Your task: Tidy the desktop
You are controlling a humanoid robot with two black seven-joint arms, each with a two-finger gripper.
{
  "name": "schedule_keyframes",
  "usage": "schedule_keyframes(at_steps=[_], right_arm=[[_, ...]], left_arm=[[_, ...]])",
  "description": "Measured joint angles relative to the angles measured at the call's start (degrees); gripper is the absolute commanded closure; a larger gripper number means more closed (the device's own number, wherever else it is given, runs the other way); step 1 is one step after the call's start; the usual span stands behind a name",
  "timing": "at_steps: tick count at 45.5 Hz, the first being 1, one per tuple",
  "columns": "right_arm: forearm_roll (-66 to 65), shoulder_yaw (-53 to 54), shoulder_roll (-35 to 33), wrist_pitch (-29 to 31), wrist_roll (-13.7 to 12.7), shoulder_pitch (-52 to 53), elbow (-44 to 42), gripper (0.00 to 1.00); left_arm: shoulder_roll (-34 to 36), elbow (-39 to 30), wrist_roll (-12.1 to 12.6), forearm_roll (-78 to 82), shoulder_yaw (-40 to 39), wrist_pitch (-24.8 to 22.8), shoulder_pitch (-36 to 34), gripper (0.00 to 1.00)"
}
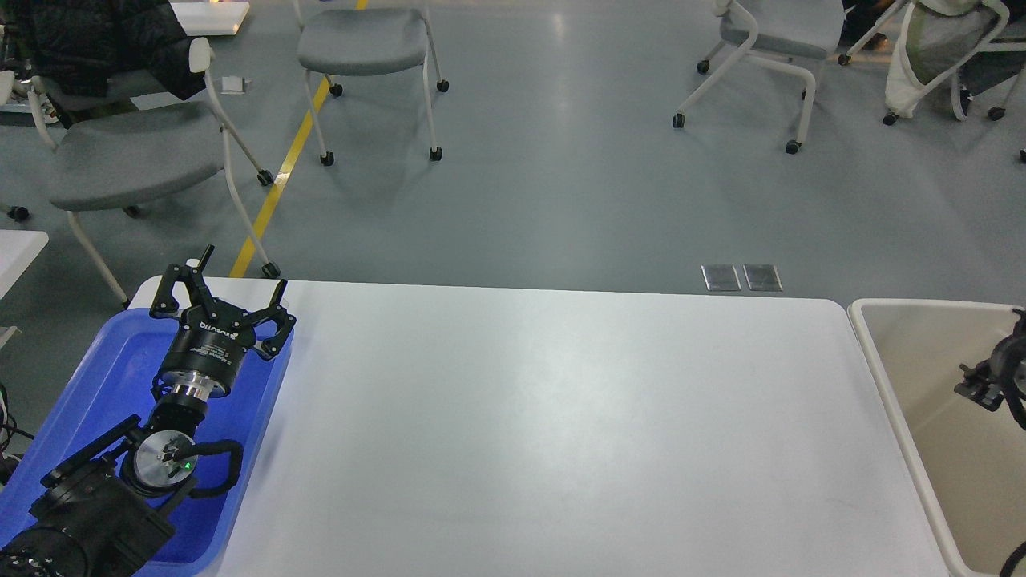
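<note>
The desktop [561,417] is a large white tabletop with rounded corners, and nothing lies on its visible surface. My left gripper [224,295] is open and empty, held over the far end of the blue tray [96,377] at the table's left end. My right gripper [990,377] shows only partly at the right edge, above the beige bin [878,361]. It is dark and cut off by the frame, so I cannot tell its fingers apart. No loose item shows in the bin.
Grey wheeled chairs [128,152] stand on the floor beyond the table's far edge. A yellow floor line [280,168] runs behind the left corner. Another white table's corner [16,248] shows at the far left.
</note>
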Motion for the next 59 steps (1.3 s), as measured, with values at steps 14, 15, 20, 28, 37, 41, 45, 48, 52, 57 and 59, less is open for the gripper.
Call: schedule_keyframes(at_steps=[14, 15, 20, 28, 37, 41, 45, 48, 52, 57, 59], right_arm=[[0.06, 13.69, -4.89, 9.02, 3.05, 0.40, 15.72, 0.00], [0.03, 14.68, -5.14, 9.42, 3.13, 0.34, 17.09, 0.00], [0.08, 17.75, -5.80, 10.77, 3.46, 0.37, 23.04, 0.00], [0.07, 20.32, -6.15, 13.28, 3.71, 0.34, 31.43, 0.00], [0.10, 21.79, -4.81, 17.28, 3.80, 0.19, 38.69, 0.00], [0.11, 22.44, -3.05, 18.82, 3.81, 0.30, 40.42, 0.00], [0.12, 22.97, -0.98, 20.24, 3.80, 0.33, 41.40, 0.00], [0.11, 23.25, 0.85, 21.12, 3.80, 0.26, 41.89, 0.00], [0.10, 23.43, 3.34, 21.95, 3.80, -0.13, 42.34, 0.00], [0.03, 23.59, 6.75, 22.67, 3.80, -1.17, 42.67, 0.00], [0.03, 23.65, 8.00, 22.87, 3.82, -1.69, 42.69, 0.00]], left_arm=[[0.00, 0.00, 0.00, 0.02, 0.00, 0.00, -0.01, 0.00], [0.00, 0.00, 0.00, 0.01, 0.00, 0.00, 0.00, 0.00], [0.00, 0.00, 0.00, 0.02, 0.00, 0.00, 0.00, 0.00], [0.00, 0.00, 0.00, -0.05, 0.00, 0.06, 0.00, 0.00], [0.00, 0.01, 0.00, -0.06, 0.00, 0.19, 0.00, 0.00], [0.00, 0.01, 0.00, -0.07, 0.00, 0.20, 0.00, 0.00], [0.00, 0.01, 0.00, -0.07, 0.00, 0.20, 0.00, 0.00], [0.00, 0.01, 0.00, -0.07, 0.00, 0.20, 0.00, 0.00], [0.00, 0.01, 0.00, -0.07, 0.00, 0.20, 0.00, 0.00], [0.00, 0.00, 0.00, -0.08, 0.00, 0.20, 0.00, 0.00], [0.00, 0.00, 0.00, -0.07, 0.00, 0.19, 0.00, 0.00]])
